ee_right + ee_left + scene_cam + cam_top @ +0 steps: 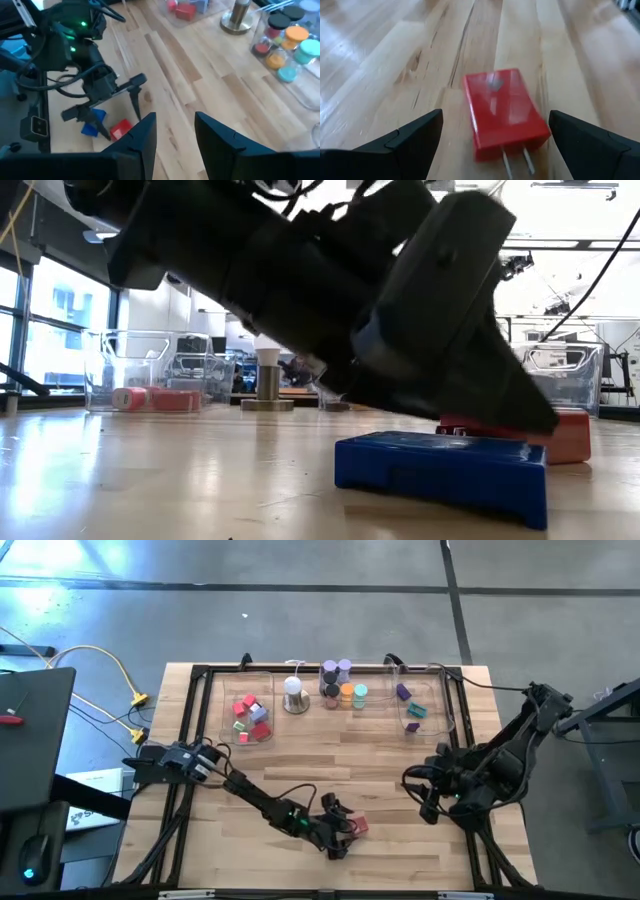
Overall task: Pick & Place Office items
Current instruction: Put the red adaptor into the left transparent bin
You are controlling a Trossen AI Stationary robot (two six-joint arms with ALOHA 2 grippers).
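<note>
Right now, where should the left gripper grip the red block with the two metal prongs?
Across its two long flat sides, from above. The red block lies flat on the table, centred between the open left gripper fingers, prongs pointing towards the wrist.

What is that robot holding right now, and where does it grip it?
Nothing. The left pincer is open around the red block, not touching it; the right pincer is open and empty.

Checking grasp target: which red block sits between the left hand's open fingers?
The red plastic block with two metal prongs, lying alone on bare wood beside the blue block; other red blocks sit in the clear tray.
</note>
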